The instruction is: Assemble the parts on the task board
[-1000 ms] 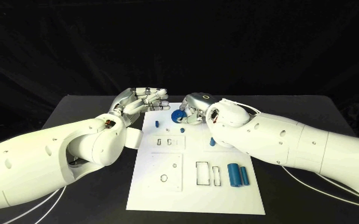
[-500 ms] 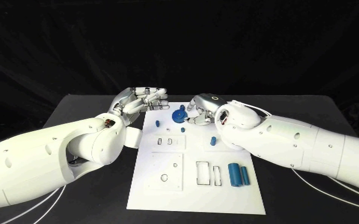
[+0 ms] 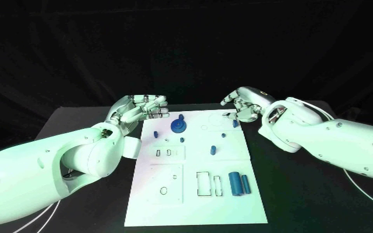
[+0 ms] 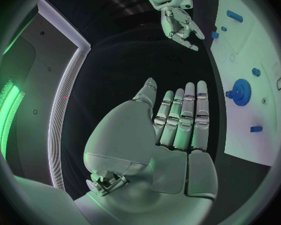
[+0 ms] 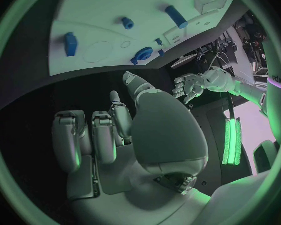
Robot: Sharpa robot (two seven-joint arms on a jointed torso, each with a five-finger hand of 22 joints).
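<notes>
Gear point(image 3: 179, 125) sits on the task board point(image 3: 194, 206) at twelve o'clock; my left hand point(image 3: 138, 107) and right hand point(image 3: 242, 103) hover released. Next, I'd pinch a loose part squarely.

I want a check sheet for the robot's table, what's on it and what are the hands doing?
Surface: black table, bare around the white task board.
Job's things: blue gear-shaped part at the board's far end; two blue cylinder parts lying side by side near its right edge; smaller blue pieces between.
Clutter: nothing seen.
Hands: left hand and right hand hold nothing, fingers apart, at the board's far corners.
Cables: white cables beside the left arm.
Surroundings: black backdrop.
</notes>
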